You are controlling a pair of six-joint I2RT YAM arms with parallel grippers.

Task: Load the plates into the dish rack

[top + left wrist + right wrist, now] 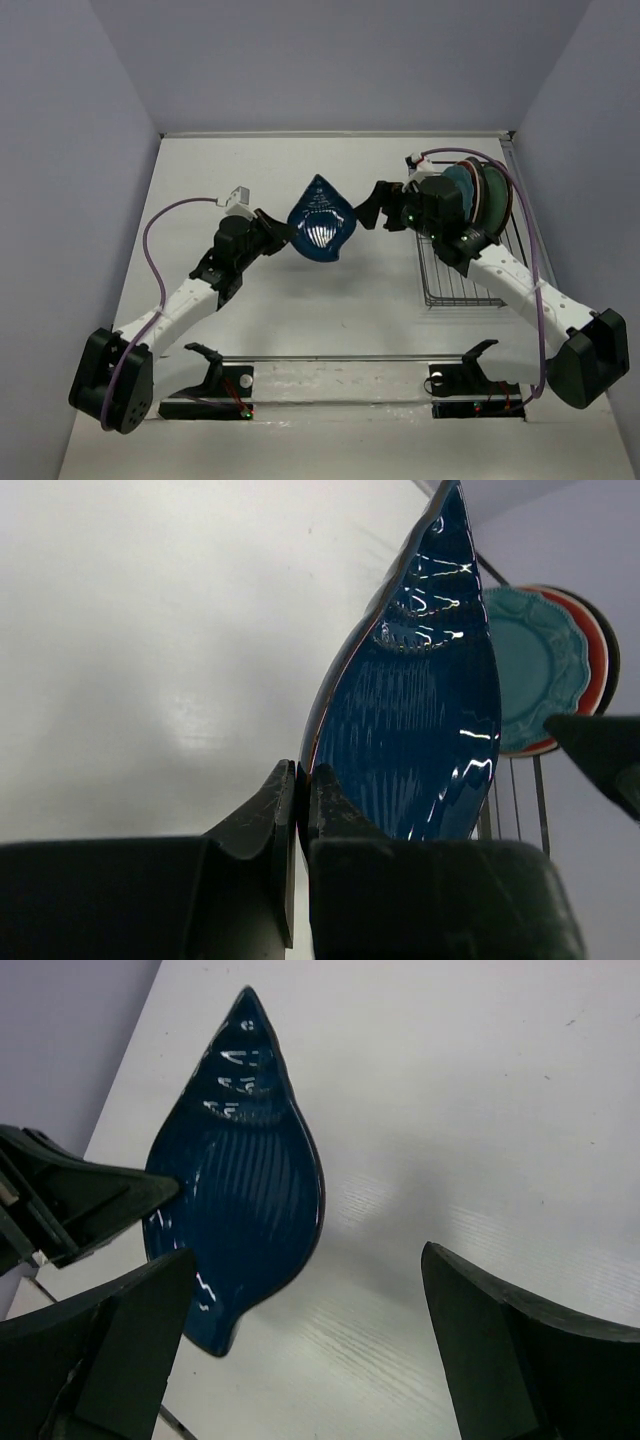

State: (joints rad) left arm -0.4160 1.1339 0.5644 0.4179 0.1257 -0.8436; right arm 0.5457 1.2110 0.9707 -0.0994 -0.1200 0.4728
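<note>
The top view shows the whole table (300, 330). The left gripper (285, 232) pinches the navy leaf plate (320, 222) by its edge and holds it up on its side over the middle of the table. The right gripper (372, 208) is just beside the plate, with its fingers spread wide and not touching it. The dish rack (455, 285) sits at the right, and the right arm hides much of it.

The left wrist view shows the plates in the rack well. A teal scalloped plate (540, 670) stands in front, with a red plate (597, 660) behind it. A dark plate (613, 650) is last, and only a thin edge of it shows. The right wrist view shows no rack at all.
</note>
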